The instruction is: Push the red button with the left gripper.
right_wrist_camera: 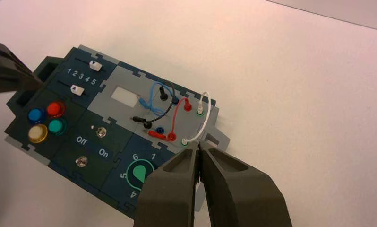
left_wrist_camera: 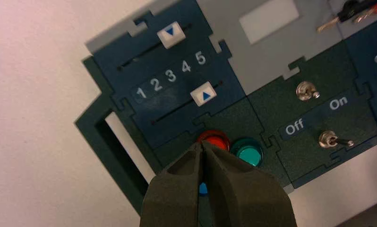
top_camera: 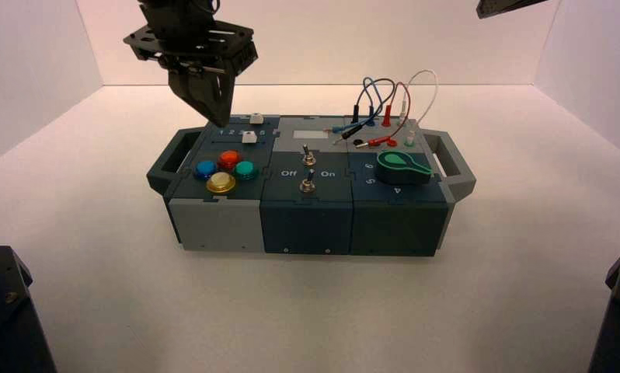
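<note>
The red button [top_camera: 229,159] is the far dome in a cluster of four on the box's left part, with blue [top_camera: 206,168], green [top_camera: 245,169] and yellow [top_camera: 221,183] domes round it. My left gripper [top_camera: 219,120] hangs shut and empty above the box's far left, over the sliders, clear of the buttons. In the left wrist view its closed tips [left_wrist_camera: 202,144] lie just before the red button [left_wrist_camera: 215,140], partly covering it and the blue dome. My right gripper [right_wrist_camera: 196,144] is shut and empty, held high off the box's right side.
The box [top_camera: 214,221] carries two white sliders [left_wrist_camera: 203,93] beside numbers 1 to 5, two toggle switches [top_camera: 308,156] by Off/On, a green knob [top_camera: 401,165], and coloured wires [top_camera: 384,93] at the far right. Handles stick out at both ends [top_camera: 165,159].
</note>
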Action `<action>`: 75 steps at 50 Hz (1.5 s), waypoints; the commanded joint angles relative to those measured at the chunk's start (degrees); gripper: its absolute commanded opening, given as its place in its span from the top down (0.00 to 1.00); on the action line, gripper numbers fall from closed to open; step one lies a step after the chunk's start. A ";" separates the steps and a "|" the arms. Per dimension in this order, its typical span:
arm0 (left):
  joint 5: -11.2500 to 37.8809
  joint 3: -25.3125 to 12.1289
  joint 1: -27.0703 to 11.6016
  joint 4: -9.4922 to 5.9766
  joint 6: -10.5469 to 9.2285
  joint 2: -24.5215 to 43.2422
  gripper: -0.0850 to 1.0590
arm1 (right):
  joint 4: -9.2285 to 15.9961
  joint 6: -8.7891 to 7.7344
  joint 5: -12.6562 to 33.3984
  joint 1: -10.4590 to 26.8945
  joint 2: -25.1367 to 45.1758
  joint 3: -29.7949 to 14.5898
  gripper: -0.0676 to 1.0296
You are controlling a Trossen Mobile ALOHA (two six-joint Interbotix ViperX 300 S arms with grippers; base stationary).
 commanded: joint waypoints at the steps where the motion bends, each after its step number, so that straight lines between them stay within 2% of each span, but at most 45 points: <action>1: -0.18 -1.41 -0.88 -0.09 -0.09 0.88 0.95 | 0.26 0.00 -0.09 0.35 0.00 -1.85 0.96; 36: 1.14 -1.49 -1.85 -0.09 0.18 8.26 0.95 | 0.35 0.00 0.26 0.35 -0.18 -2.02 0.96; 45: 1.41 -1.58 -1.93 -0.09 0.18 8.35 0.95 | 0.35 0.00 0.26 0.35 -0.70 -1.93 0.96; 53: 1.41 -1.67 -1.93 0.18 0.18 5.36 0.95 | 0.35 0.00 0.26 0.35 -1.41 -1.76 0.96; 65: 1.49 -1.23 -1.93 0.62 0.18 -4.39 0.95 | 0.35 0.09 0.35 0.35 -1.14 -1.76 0.96; 75: 1.14 -1.23 -1.93 0.97 0.26 -5.36 0.95 | 0.35 0.09 0.44 0.35 -0.97 -1.58 0.96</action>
